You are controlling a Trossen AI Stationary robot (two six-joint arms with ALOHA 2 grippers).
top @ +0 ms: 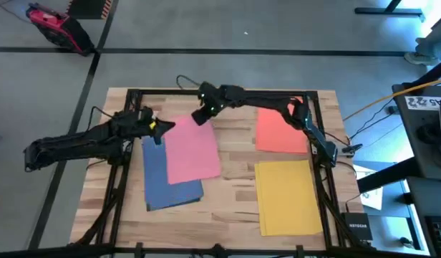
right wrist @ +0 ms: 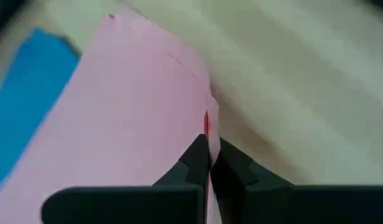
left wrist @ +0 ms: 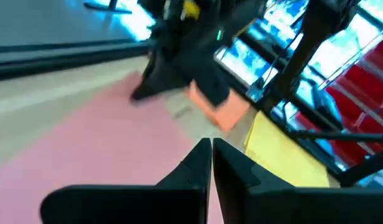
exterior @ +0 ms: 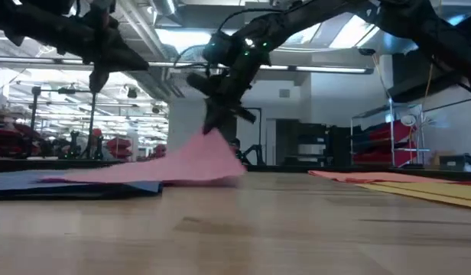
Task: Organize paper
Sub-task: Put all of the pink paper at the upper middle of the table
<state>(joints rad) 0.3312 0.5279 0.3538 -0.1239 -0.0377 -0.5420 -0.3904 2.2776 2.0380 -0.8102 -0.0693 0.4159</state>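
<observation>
A pink sheet [top: 192, 152] lies slantwise over a blue sheet [top: 170, 188] on the table's left half. Its far end is raised in the low view, with my right gripper [top: 201, 116] shut on it there. An orange-red sheet [top: 280, 131] lies flat at the far right, and a yellow sheet [top: 288, 197] lies at the near right. My left gripper [top: 155, 132] hangs shut above the far left corner of the blue and pink sheets, well off the table in the low view [exterior: 98, 76]. Nothing is between its fingers [left wrist: 211, 155]. My right gripper pinches the pink sheet's edge [right wrist: 207, 127] near its far right corner between its two fingers, coming from above and slanting down. That end [exterior: 212, 137] is lifted off the table. The rest of the sheet [exterior: 144, 169] slopes down and lies on the blue sheet and the tabletop.
A black frame [top: 220, 92] runs round the wooden tabletop's edges. Bare wood shows between the pink and yellow sheets [top: 238, 190] and along the near edge. A red case [top: 57, 29] lies on the floor beyond the table.
</observation>
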